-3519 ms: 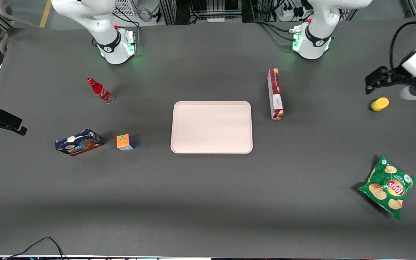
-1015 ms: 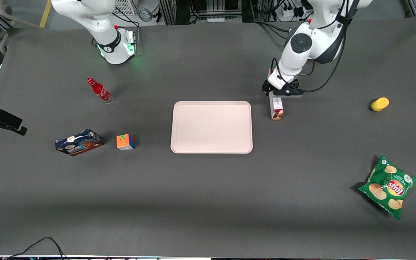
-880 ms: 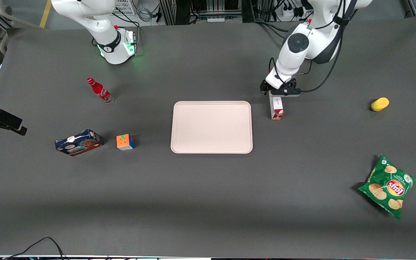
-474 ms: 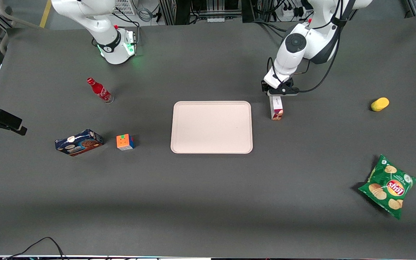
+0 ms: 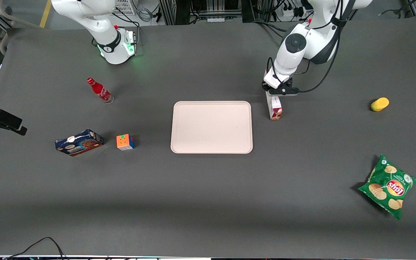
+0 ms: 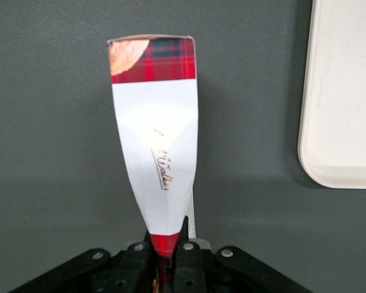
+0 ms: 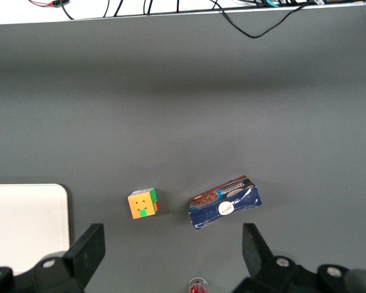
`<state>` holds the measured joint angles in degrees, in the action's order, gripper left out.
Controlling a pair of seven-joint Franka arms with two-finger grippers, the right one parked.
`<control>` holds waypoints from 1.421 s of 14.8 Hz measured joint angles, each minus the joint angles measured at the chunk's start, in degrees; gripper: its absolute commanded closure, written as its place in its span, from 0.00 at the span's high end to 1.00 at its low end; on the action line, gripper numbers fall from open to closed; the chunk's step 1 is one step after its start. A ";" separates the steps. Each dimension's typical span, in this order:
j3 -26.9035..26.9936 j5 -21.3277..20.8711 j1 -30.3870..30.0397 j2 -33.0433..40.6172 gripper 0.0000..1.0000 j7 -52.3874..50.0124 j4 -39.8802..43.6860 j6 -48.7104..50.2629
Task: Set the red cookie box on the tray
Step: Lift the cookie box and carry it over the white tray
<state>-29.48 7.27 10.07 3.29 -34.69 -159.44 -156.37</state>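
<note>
The red cookie box (image 5: 275,107) lies lengthwise beside the tray's (image 5: 211,127) short edge at the working arm's end, apart from its rim. My gripper (image 5: 275,92) sits over the middle of the box. In the left wrist view the gripper (image 6: 166,253) is shut on the red cookie box (image 6: 158,152), whose white label panel is pinched narrow between the fingers (image 6: 186,259). A corner of the tray (image 6: 344,91) shows beside the box. The box rests on the table.
Toward the parked arm's end stand a red bottle (image 5: 99,90), a blue cookie box (image 5: 79,142) and a colour cube (image 5: 125,142). Toward the working arm's end lie a yellow object (image 5: 380,104) and a green chips bag (image 5: 388,186).
The arm swung in from the working arm's end and came down over the red cookie box. In the last half second the box's nearer end shifted slightly toward the tray.
</note>
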 measured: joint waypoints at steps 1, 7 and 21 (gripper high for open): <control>0.02 0.00 -0.05 0.01 0.00 0.00 0.11 0.00; 1.04 0.00 -1.92 3.16 0.00 0.59 8.23 11.21; 0.07 -6.03 -1.96 -4.18 0.00 1.87 50.03 45.23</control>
<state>-29.42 1.23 8.11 -0.90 -32.82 -109.41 -111.14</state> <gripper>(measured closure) 0.885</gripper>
